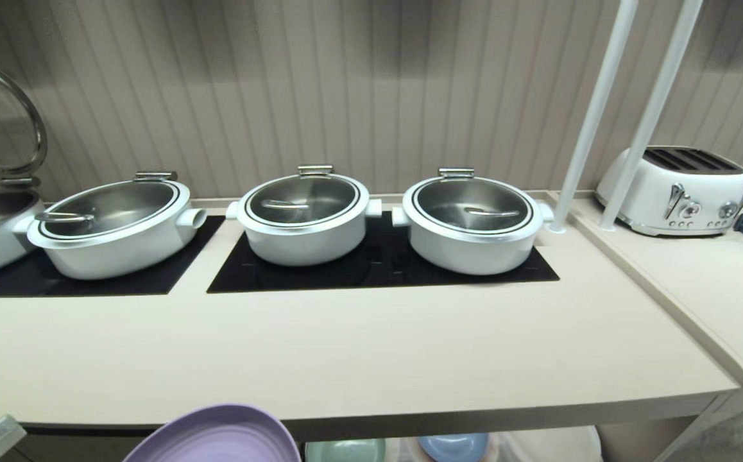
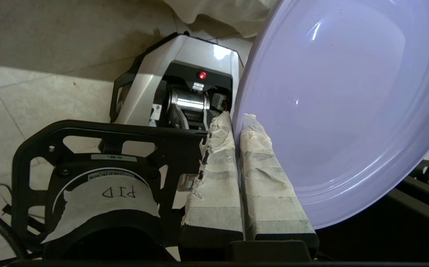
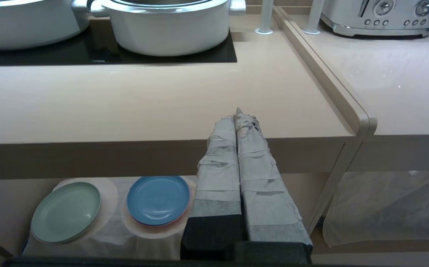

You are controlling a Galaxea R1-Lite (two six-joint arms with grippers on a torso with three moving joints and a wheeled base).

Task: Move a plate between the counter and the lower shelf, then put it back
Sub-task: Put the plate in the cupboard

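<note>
The lilac plate (image 1: 217, 436) hangs tilted in the air just in front of and below the counter's front edge (image 1: 410, 417). My left gripper (image 2: 236, 118) is shut on the plate (image 2: 348, 111), its taped fingers (image 2: 214, 178) pinching the rim edge-on. The beige counter (image 1: 346, 346) carries black hob panels. The lower shelf (image 3: 99, 230) under it holds a white cloth. My right gripper (image 3: 238, 115) is parked in front of the counter edge, fingers pressed together and empty.
Three white lidded pots (image 1: 307, 215) stand on the hobs, a fourth at far left with its lid up. A mint-green plate (image 3: 66, 211) and a blue plate (image 3: 158, 200) lie on the shelf cloth. White poles (image 1: 593, 115) and a toaster (image 1: 676, 189) are at the right.
</note>
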